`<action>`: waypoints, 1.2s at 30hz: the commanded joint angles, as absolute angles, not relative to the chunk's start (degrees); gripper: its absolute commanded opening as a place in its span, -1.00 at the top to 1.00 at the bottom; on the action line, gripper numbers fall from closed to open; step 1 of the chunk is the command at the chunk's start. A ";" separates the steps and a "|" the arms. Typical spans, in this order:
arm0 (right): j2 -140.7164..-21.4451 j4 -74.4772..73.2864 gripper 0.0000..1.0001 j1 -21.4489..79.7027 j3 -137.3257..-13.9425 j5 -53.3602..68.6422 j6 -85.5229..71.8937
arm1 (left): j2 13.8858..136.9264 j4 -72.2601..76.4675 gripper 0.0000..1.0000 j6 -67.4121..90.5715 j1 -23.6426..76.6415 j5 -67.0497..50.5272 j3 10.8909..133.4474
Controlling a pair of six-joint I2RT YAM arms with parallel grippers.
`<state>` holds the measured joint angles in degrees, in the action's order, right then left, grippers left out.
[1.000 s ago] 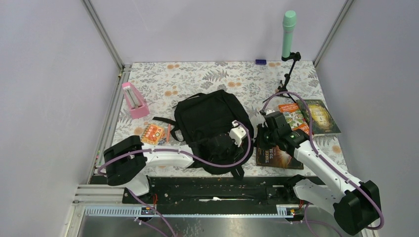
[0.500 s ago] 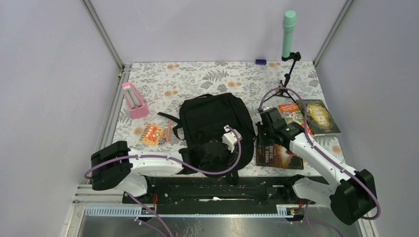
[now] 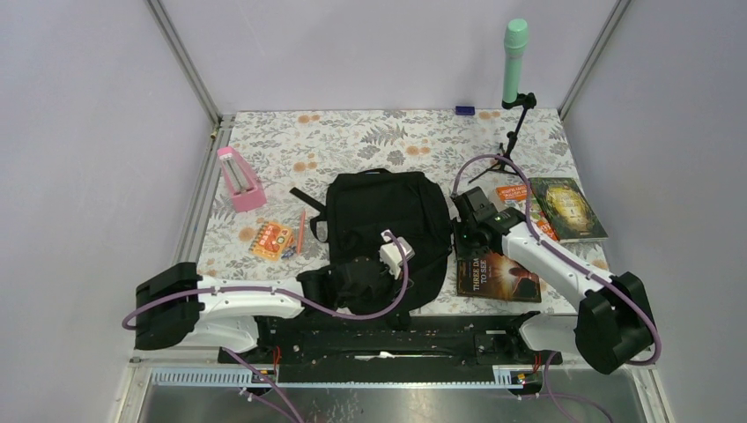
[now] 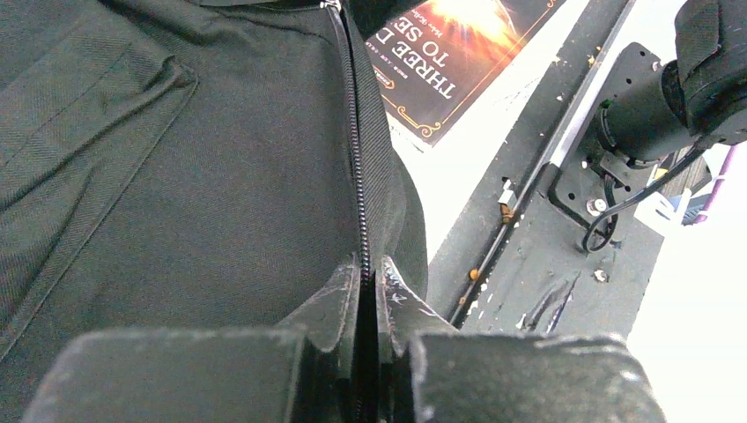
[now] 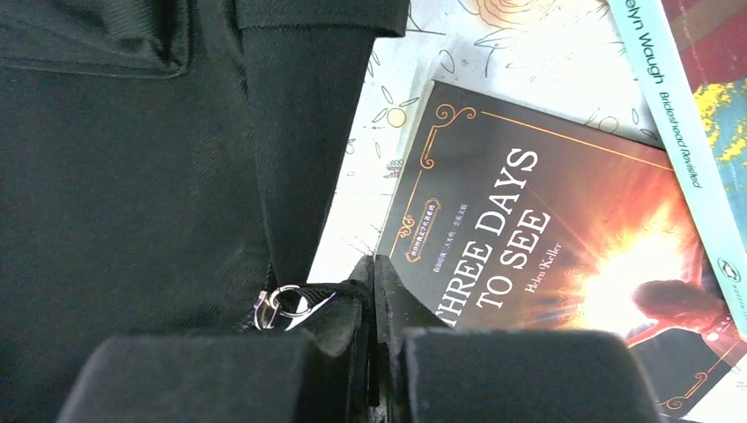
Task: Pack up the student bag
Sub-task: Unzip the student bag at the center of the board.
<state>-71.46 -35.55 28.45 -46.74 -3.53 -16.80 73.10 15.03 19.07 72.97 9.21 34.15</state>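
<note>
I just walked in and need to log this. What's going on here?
Both arms are on the black backpack, lying flat. The left tool pinches the fabric at its zipper line near the front edge; the right tool is shut on the zip pull at the bag's right side. The book Three Days to See lies beside the bag, unpacked.

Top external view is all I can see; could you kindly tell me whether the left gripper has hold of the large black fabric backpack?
Observer: Yes, the left gripper is shut on the large black fabric backpack, right at its zip seam.
Operator: And the right gripper?
Observer: It is shut on a black pull tab joined to a small silver metal ring.
Operator: Is that zip open?
Observer: Along the visible stretch, its teeth are closed.
</note>
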 commanded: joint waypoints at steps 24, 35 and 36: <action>-88.98 -29.34 1.00 23.31 -57.41 -15.27 -12.34 | 55.65 7.15 1.00 21.49 74.53 3.16 27.47; -90.87 -29.30 1.00 22.76 -59.09 -15.78 -11.61 | 54.37 6.49 1.00 21.88 74.53 3.51 27.95; -90.46 -29.32 1.00 22.76 -59.02 -15.62 -11.64 | 54.84 6.02 1.00 21.96 74.53 3.51 28.29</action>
